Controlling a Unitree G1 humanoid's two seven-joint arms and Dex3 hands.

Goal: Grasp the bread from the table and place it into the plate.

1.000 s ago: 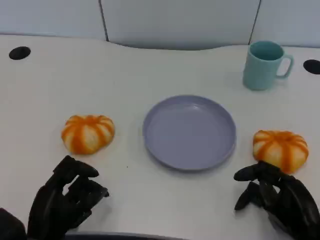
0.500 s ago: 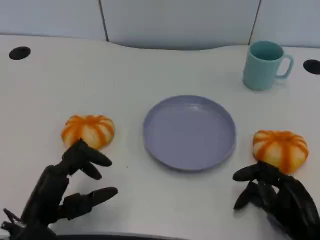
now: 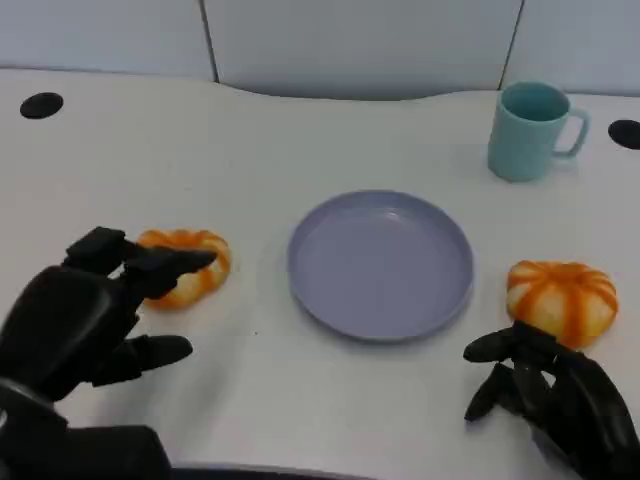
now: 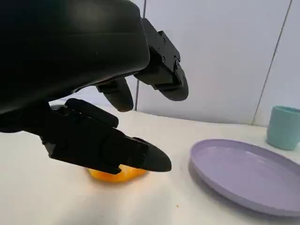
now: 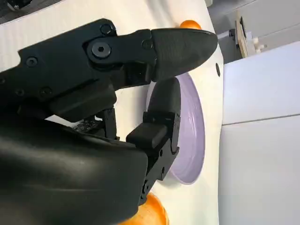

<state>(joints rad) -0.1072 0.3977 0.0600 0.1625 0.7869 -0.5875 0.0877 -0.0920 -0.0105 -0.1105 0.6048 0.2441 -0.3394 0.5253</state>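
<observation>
Two orange-and-white striped bread rolls lie on the white table. The left roll (image 3: 190, 268) (image 4: 117, 174) is partly covered by my left hand (image 3: 85, 315) (image 4: 101, 93), which hovers over it with fingers spread and nothing held. The right roll (image 3: 560, 297) (image 5: 151, 213) lies just beyond my right hand (image 3: 555, 395) (image 5: 117, 89), whose fingers are loosely curled and hold nothing. The lilac plate (image 3: 380, 265) (image 4: 248, 176) (image 5: 192, 126) sits bare between the rolls.
A teal mug (image 3: 533, 131) (image 4: 283, 127) stands at the back right, beyond the plate. Two black cable holes (image 3: 41, 105) (image 3: 626, 133) mark the table's far corners. A white panelled wall rises behind the table.
My left hand has risen and moved forward, from the near table edge to over the left roll, with its fingers spread. The right hand has barely moved.
</observation>
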